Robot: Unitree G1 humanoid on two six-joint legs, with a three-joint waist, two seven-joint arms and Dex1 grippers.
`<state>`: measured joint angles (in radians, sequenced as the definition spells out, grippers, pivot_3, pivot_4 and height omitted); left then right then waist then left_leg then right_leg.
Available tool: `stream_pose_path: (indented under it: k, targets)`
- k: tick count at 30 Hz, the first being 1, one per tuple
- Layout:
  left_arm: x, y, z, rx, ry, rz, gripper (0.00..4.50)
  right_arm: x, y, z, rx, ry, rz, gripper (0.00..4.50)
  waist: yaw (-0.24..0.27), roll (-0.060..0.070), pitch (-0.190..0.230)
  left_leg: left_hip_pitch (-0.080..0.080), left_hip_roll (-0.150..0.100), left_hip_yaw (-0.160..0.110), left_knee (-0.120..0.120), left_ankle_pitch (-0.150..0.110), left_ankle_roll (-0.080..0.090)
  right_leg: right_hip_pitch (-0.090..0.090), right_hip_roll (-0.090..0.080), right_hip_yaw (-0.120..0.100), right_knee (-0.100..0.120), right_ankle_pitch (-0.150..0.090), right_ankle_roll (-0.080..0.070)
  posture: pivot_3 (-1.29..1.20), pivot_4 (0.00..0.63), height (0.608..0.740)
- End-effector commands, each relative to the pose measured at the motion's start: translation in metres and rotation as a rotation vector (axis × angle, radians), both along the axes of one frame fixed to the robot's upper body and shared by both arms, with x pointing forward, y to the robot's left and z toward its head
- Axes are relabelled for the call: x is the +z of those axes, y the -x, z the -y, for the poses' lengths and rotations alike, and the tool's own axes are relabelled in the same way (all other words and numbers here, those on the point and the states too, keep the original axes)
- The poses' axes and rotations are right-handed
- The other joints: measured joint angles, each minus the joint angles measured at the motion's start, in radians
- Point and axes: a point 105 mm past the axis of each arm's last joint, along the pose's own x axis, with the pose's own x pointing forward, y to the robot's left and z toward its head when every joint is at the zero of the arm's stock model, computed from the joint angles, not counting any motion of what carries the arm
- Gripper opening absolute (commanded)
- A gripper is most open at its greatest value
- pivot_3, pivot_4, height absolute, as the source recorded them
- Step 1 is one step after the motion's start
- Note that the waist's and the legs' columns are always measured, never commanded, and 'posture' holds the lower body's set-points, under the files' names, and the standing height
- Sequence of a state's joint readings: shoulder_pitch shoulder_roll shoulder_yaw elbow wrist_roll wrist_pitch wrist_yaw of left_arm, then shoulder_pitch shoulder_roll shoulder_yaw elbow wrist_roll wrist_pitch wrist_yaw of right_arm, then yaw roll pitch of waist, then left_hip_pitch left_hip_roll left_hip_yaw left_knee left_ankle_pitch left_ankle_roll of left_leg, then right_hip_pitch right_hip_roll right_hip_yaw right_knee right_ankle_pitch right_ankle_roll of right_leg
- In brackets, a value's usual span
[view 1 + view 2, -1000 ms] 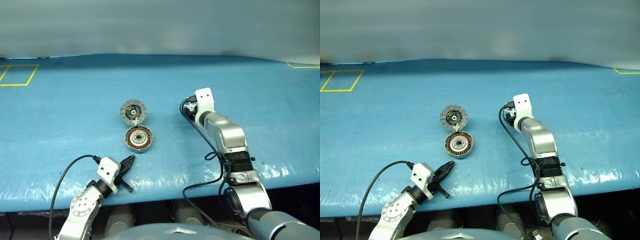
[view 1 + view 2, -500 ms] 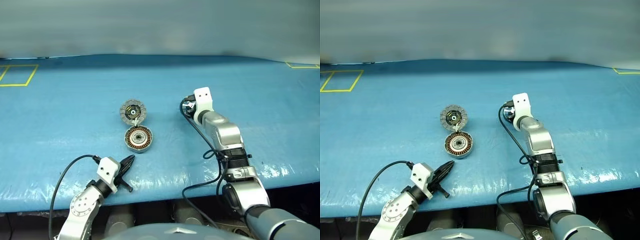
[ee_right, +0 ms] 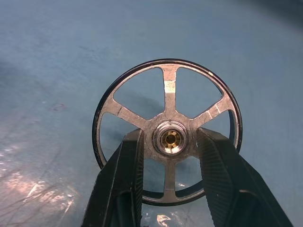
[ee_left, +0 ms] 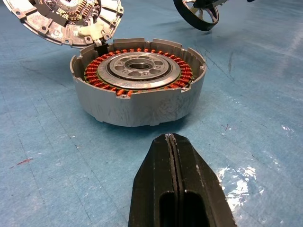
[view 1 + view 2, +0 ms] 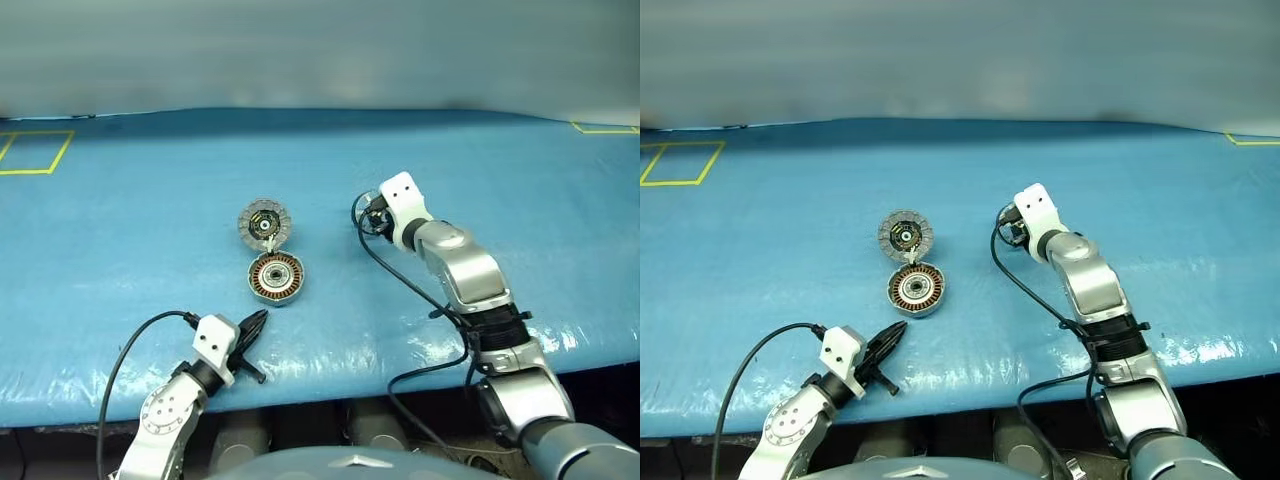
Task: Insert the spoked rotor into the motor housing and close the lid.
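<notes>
Gripping spoked rotor point(image 3: 167, 132) by hub | between right gripper point(image 3: 169, 142) jaws

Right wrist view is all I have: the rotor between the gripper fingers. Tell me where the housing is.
Observer: The motor housing stands on the blue table, to the left of the right gripper and nearer the robot.
Operator: Report the lid.
Observer: The lid is swung open on the housing's far side, ribbed face up.
Operator: Check the left gripper.
Observer: The left gripper is shut and empty near the table's front edge, pointing at the housing.
</notes>
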<state>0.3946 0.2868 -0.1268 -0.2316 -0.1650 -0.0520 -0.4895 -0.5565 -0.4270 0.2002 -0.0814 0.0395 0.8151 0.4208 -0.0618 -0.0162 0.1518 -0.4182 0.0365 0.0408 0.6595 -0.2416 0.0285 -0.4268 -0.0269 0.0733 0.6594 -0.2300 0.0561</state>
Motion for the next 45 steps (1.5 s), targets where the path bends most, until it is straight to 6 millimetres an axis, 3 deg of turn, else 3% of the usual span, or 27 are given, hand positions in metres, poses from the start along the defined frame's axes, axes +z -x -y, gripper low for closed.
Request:
stream_pose_path:
  k: [1, 9, 17, 28, 45]
  targets:
    - [0.003, 0.001, 0.002, 0.000, 0.005, 0.013, 0.00, 0.040, 0.025, -0.031, 0.285, 0.060, 0.081, 1.36, 0.000, 0.000, 0.000, 0.000, 0.000, 0.000, 0.000, 0.000, 0.000, 0.001, 0.000, 0.000, 0.000, 0.000, 0.000, 0.00, 0.150, 0.740]
    - [0.005, 0.000, 0.002, 0.012, -0.028, 0.045, 0.00, 0.061, 0.073, -0.076, 0.684, 0.199, 0.076, 1.36, 0.001, -0.001, 0.000, 0.000, 0.000, -0.001, 0.000, 0.000, 0.000, 0.000, 0.000, -0.001, -0.001, -0.001, 0.000, 0.00, 0.150, 0.740]
    - [0.004, 0.000, 0.001, 0.027, -0.027, 0.051, 0.00, 0.045, 0.091, -0.126, 0.744, 0.053, -0.045, 1.36, 0.003, -0.001, 0.000, -0.001, 0.001, -0.002, 0.001, 0.000, 0.000, 0.000, 0.000, -0.002, 0.000, 0.000, -0.001, 0.00, 0.150, 0.740]
    - [0.002, 0.001, 0.001, 0.034, -0.012, 0.046, 0.00, 0.024, 0.095, -0.131, 0.742, 0.115, -0.101, 1.36, 0.005, -0.001, 0.000, -0.001, 0.000, -0.003, 0.001, 0.000, 0.000, -0.001, -0.002, -0.003, 0.000, 0.000, -0.001, 0.00, 0.150, 0.740]
    - [0.007, 0.001, 0.006, 0.020, -0.005, 0.051, 0.00, 0.005, 0.082, -0.134, 0.671, 0.111, -0.119, 1.36, 0.004, -0.001, 0.000, -0.001, 0.000, -0.003, 0.001, 0.000, 0.000, 0.000, -0.002, -0.003, 0.000, 0.000, -0.001, 0.00, 0.150, 0.740]
